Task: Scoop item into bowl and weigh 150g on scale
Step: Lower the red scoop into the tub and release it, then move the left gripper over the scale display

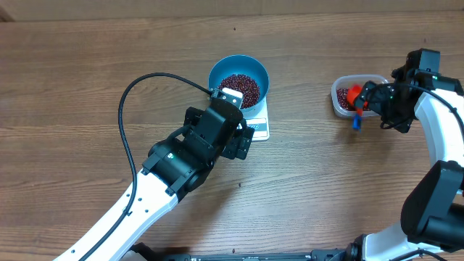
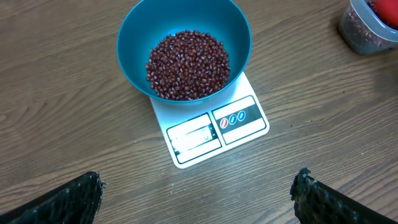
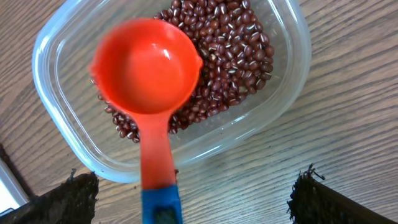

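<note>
Beans (image 2: 188,65) lie in blue bowl (image 2: 134,31) on scale (image 2: 214,130), just past L gripper (image 2: 198,186), jaws wide, empty. R gripper (image 3: 194,183) jaws wide, holding nothing; red scoop (image 3: 146,68) rests in tub (image 3: 292,74) beyond, handle end cut off. Scale display unreadable.

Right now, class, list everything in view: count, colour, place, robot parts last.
Wooden table: one, brown, underneath.
Flat rectangular kitchen scale: one, white, central.
Round plastic bowl: one, blue, on the scale.
Rounded plastic tub: one, clear, right of scale.
Small oval beans: many, red-brown, in bowl and tub.
Plastic scoop: one, red, blue-tipped handle, in the tub.
Cables: at least two, black, along the arms.
Left tool: one, black, open, facing the scale.
Right tool: one, black, open, over the tub.
</note>
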`<action>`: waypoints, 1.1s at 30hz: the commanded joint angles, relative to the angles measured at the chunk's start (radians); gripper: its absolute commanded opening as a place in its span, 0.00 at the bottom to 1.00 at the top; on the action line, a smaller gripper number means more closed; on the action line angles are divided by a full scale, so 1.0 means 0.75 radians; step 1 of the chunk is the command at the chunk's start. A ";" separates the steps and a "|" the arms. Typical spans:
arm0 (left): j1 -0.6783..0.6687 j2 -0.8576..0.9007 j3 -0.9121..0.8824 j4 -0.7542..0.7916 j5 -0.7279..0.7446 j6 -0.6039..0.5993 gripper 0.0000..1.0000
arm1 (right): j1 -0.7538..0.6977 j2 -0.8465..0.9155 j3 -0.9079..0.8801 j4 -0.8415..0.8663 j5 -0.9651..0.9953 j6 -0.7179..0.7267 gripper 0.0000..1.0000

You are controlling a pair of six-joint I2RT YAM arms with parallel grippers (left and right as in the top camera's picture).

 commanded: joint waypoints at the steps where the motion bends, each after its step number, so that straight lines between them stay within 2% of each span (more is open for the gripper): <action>1: 0.000 -0.011 -0.004 0.005 -0.014 -0.009 1.00 | -0.007 0.007 0.000 0.007 0.011 -0.048 1.00; 4: 0.000 -0.011 -0.004 0.005 -0.014 -0.009 0.99 | -0.006 0.004 0.007 0.007 -0.010 -0.076 1.00; 10: 0.000 -0.011 -0.004 0.005 -0.014 -0.009 1.00 | -0.006 -0.032 0.021 -0.014 -0.083 -0.261 1.00; 19: 0.000 -0.011 -0.004 0.005 -0.014 -0.009 1.00 | -0.004 -0.143 0.057 -0.172 -0.078 -0.549 1.00; 33: 0.000 -0.011 -0.004 0.005 -0.014 -0.009 1.00 | -0.004 -0.307 0.055 -0.236 -0.039 -0.564 1.00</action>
